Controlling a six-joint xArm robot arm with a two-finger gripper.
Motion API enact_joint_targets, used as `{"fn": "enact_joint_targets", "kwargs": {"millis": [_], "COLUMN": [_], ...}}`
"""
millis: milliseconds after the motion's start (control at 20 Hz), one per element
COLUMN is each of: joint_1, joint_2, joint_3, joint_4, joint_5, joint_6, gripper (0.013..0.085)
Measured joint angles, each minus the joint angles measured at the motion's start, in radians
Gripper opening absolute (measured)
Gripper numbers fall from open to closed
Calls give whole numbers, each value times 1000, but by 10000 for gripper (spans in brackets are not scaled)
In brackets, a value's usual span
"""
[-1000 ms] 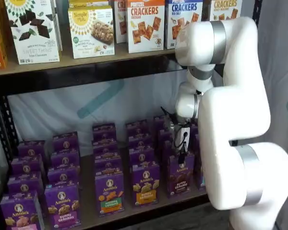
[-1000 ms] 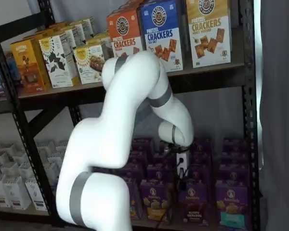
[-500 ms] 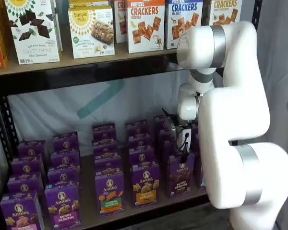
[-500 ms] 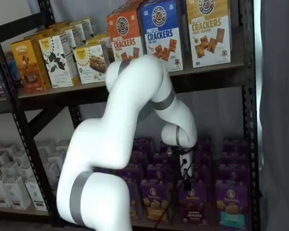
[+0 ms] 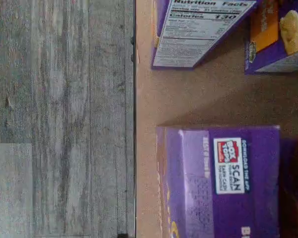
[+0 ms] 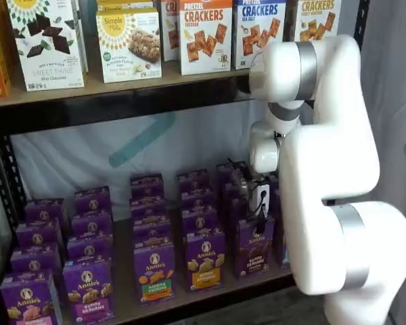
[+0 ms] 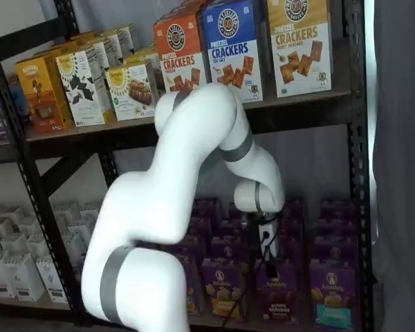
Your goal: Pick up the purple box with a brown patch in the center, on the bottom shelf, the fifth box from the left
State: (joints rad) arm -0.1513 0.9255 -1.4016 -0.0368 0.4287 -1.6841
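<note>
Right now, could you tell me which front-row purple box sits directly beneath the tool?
The purple box with the dark brown centre panel; its neighbour shows an orange-yellow panel instead.

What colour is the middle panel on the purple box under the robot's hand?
Dark chocolate brown, on the purple box; it shows best in a shelf view.

The wrist view looks straight down, close, from the end effector (image 6: 259,215); both shelf views face the bottom shelf (image 6: 210,288) beneath it.
</note>
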Motion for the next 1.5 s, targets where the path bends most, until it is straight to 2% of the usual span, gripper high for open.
{"fn": "enact_joint_targets", "kwargs": {"millis": [350, 600, 750, 950, 1250, 1350, 1500], "joint_1": [6, 1, -1, -5, -7, -8, -8], "joint_2": [39, 60, 69, 79, 91, 95, 101], "joint_3": [-23, -35, -46, -53, -65, -73, -80], "joint_4": [-24, -22, 6, -13, 7, -8, -21], "joint_5": [-25, -43, -38, -48, -56, -46, -41], "joint_6": [27, 21, -6, 7, -14, -1, 11], "gripper": [850, 850, 850, 850, 850, 770, 730]}}
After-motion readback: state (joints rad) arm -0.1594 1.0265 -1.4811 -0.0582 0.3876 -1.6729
